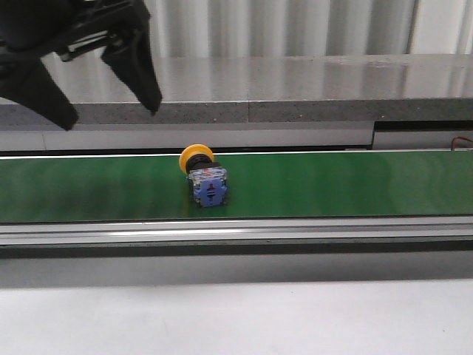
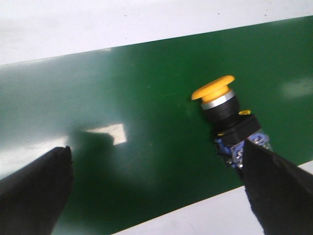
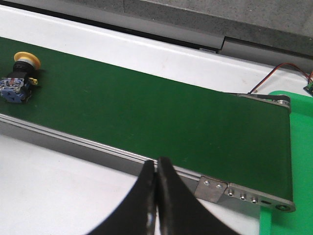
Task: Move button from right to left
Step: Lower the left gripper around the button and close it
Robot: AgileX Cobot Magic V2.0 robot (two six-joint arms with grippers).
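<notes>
- The button (image 1: 202, 176) lay on its side on the green belt (image 1: 332, 185), yellow cap toward the far edge and blue block toward the near one, free of any grip.
- The left gripper (image 1: 96, 81) hung above and to the left of it, its fingers (image 1: 137, 66) spread wide and holding nothing; in the left wrist view the button (image 2: 222, 115) sat just beside one finger (image 2: 279, 191), off to one side of the gap rather than centred in it.
- The step in hand looked like the approach before the grasp; the next move would likely call for shifting the gripper sideways to centre it over the button, then lowering and closing.
- The right gripper (image 3: 155, 196) sat pressed closed and empty, over the near rail (image 3: 98, 147), well apart from the button (image 3: 18, 78).
- Bare belt stretched to both sides of the button, giving room leftward; the near rail and the far white edge (image 3: 146, 54) bounded the strip.
</notes>
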